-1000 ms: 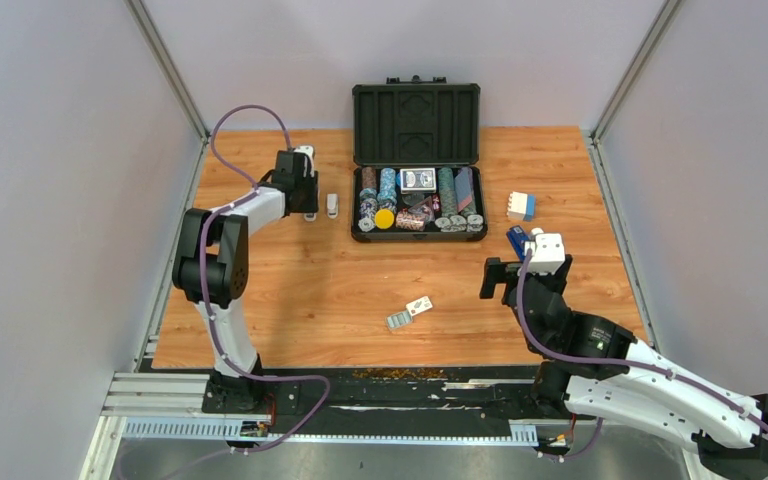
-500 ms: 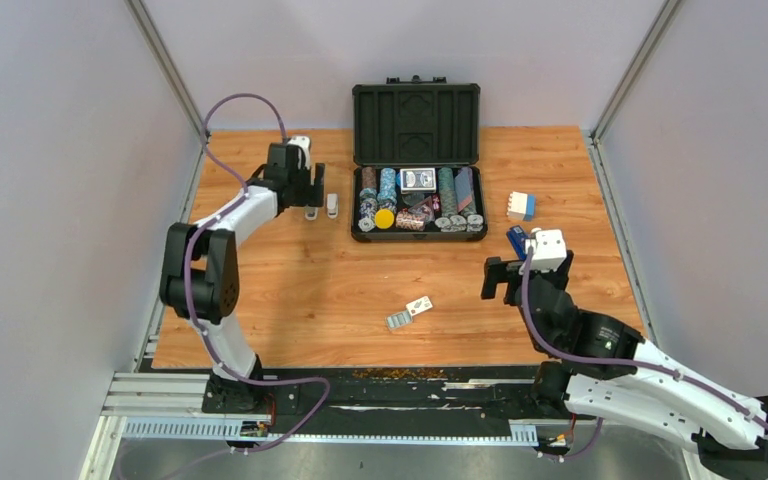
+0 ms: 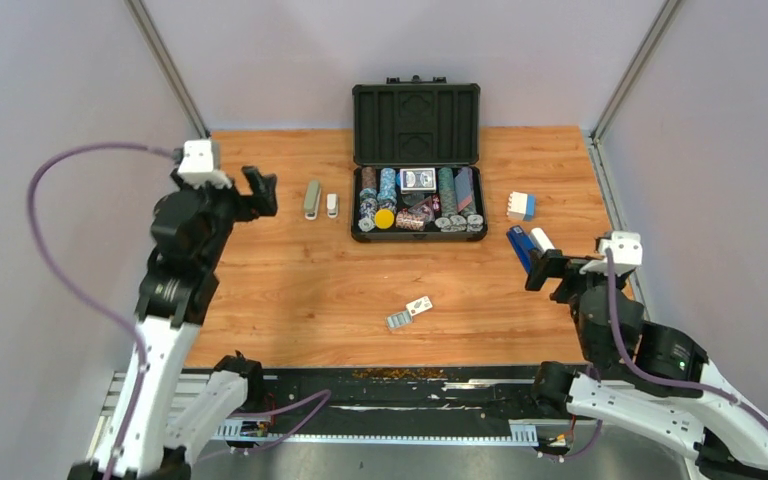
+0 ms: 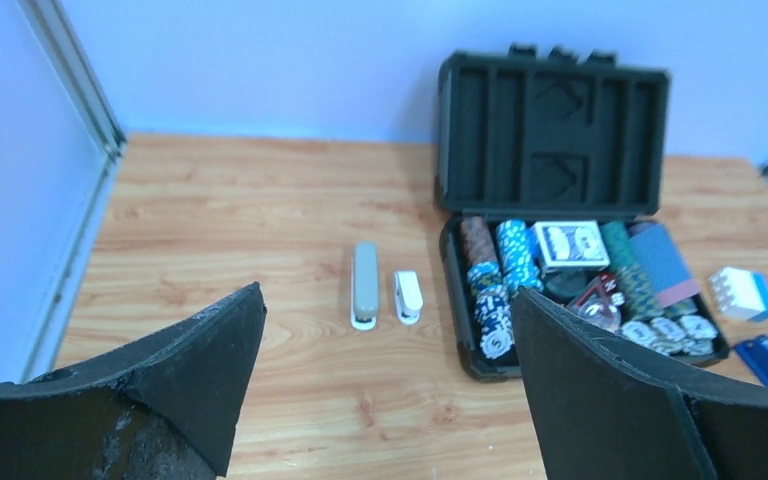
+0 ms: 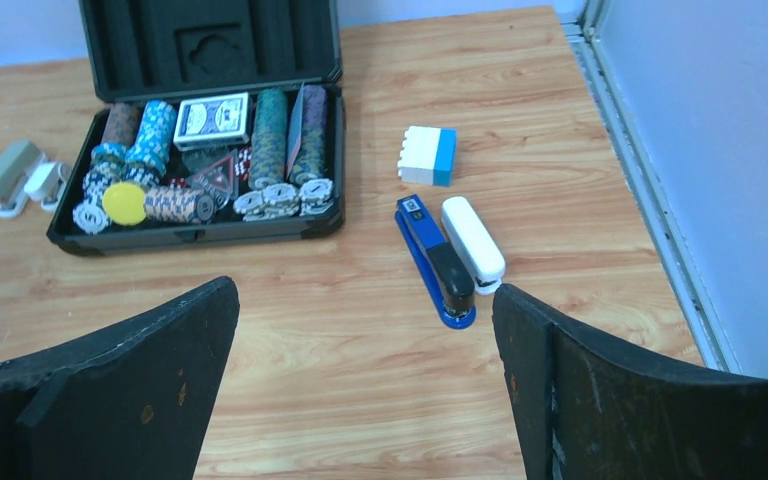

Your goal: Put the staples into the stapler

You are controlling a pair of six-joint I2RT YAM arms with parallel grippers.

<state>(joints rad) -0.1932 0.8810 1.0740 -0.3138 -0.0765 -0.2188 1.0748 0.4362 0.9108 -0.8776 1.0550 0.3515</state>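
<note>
Fingers of the left gripper stand wide apart and hold nothing; the gripper hangs above the left side of the table, near its far corner. On the right gripper the fingers are spread just as wide and also hold nothing.

No writing can be read. The card deck in the black case shows only a blue pattern, and the label on the dark blue stapler is too small to tell.

The stapler lies flat, pointing to the far edge, just beside a small white object and near the left wall of the case. Bare wood lies between it and the left edge.

The staples lie in their tray toward the near edge, around the middle, next to the white sleeve, with bare wood on all sides. A white-and-blue block sits near the right edge.
</note>
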